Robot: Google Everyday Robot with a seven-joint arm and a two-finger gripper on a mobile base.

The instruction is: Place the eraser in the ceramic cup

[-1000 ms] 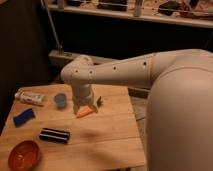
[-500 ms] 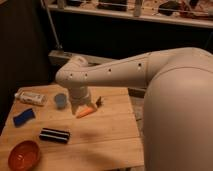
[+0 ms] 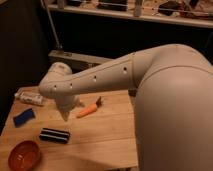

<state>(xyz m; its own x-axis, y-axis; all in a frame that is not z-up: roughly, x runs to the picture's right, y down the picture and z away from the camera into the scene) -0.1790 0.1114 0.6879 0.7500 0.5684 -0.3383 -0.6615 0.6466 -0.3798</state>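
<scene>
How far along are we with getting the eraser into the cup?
Nothing is done yet: the eraser lies on the table, untouched. In hand: the gripper hangs open by the carrot, holding nothing. Left: grasp the eraser, lift it and drop it in the ceramic cup, which the arm hides.

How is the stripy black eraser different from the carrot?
The eraser is a black, boxy block; the carrot is orange and tapers. The eraser lies nearly level, nearer the camera; the carrot lies slanted farther back, beside the gripper peeking from behind the arm. Both are long and rest on the wooden table.
</scene>
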